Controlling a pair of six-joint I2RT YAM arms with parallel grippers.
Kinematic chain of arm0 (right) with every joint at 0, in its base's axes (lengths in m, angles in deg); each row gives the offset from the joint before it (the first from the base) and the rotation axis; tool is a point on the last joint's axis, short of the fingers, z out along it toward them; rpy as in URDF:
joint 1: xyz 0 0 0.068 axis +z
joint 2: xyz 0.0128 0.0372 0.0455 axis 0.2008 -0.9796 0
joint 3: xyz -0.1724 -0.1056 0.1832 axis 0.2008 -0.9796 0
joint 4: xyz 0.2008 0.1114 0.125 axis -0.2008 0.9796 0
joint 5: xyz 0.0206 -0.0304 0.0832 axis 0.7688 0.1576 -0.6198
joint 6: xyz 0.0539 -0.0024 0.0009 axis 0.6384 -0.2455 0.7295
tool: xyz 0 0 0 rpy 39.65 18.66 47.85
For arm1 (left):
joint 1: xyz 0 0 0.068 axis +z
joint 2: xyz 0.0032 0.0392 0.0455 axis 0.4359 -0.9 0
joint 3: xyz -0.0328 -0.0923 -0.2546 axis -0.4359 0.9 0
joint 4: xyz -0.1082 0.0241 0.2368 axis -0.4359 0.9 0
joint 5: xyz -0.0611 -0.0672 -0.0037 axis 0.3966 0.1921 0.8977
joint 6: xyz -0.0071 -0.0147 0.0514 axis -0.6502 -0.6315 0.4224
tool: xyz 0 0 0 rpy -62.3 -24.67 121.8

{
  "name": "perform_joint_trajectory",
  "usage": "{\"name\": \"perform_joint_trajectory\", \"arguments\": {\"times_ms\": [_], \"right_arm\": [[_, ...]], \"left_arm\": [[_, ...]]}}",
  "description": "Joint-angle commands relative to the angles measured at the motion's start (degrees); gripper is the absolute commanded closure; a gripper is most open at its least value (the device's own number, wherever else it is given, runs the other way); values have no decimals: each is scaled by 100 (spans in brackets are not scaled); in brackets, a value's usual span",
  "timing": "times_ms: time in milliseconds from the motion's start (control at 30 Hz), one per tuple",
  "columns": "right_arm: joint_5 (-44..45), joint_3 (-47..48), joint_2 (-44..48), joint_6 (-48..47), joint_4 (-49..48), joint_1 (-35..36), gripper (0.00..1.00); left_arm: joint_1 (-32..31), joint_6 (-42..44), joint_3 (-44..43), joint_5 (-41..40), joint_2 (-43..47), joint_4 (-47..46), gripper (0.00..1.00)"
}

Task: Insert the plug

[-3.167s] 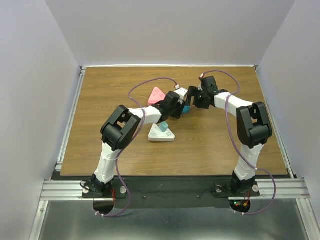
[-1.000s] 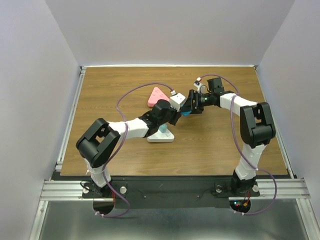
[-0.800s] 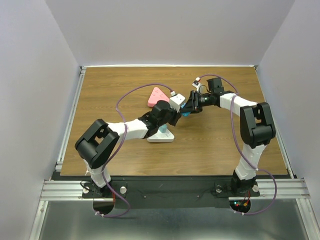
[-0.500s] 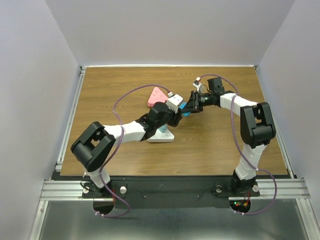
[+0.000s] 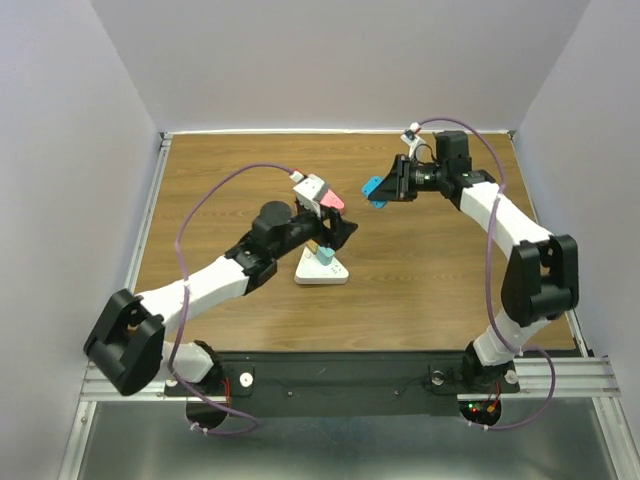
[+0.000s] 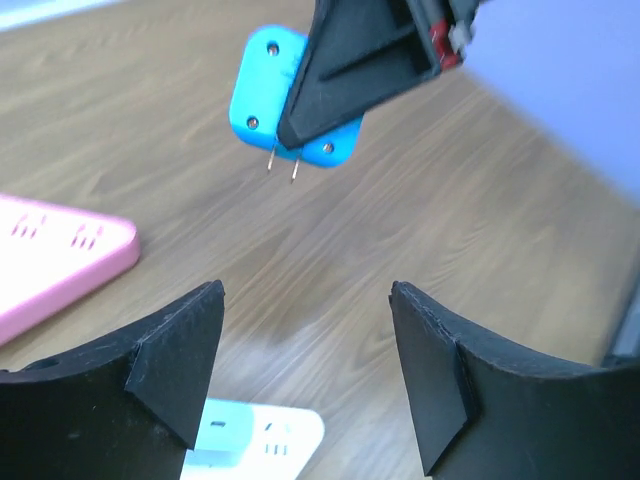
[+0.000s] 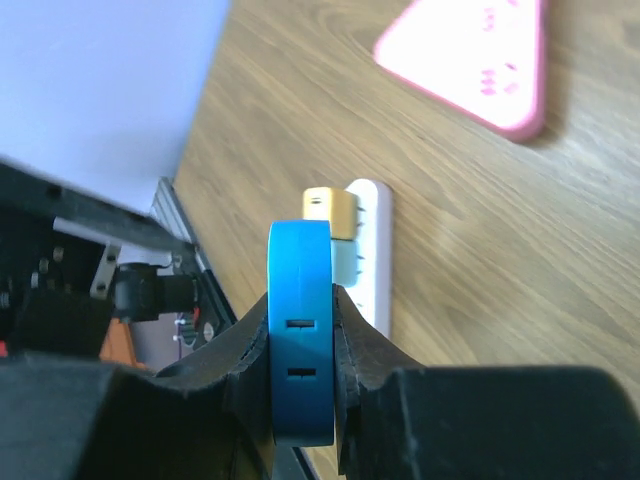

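Above the counter (image 5: 430, 290), my right claw (image 5: 390, 187) grips the blue plug (image 6: 262, 85), left claw (image 6: 305, 380) spread empty; insertion pending.

The pink strip (image 6: 50, 255) runs off the left wrist view's left edge, the white strip (image 6: 265, 440) off its bottom — part behind a left finger (image 6: 170, 370). There the right gripper (image 7: 300, 335) covers half the plug (image 6: 262, 70). From above, the left arm (image 5: 230, 270) hides most of the pink strip.
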Motion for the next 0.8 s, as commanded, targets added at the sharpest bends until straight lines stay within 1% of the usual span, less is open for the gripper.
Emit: {"name": "perform_joint_trajectory", "arguments": {"times_ms": [0, 133, 233, 367, 700, 767], "right_arm": [[-194, 26, 818, -284, -164, 132, 100], [-404, -185, 1381, -460, -164, 317, 99], [-598, -299, 1654, -531, -155, 422, 100], [-615, -405, 1813, -680, -147, 598, 100], [-1099, -492, 1857, -856, -155, 783, 100], [-1283, -510, 1839, -908, -147, 774, 100]], "left_arm": [[404, -801, 28, 1525, 484, -500, 21], [519, -960, -217, 2368, 493, -422, 21], [563, -1100, -402, 2704, 388, -386, 21], [563, -1267, -490, 3047, 422, -623, 21], [572, -1303, -534, 3091, 308, -808, 21], [572, -1320, -517, 3083, 291, -869, 24]]}}
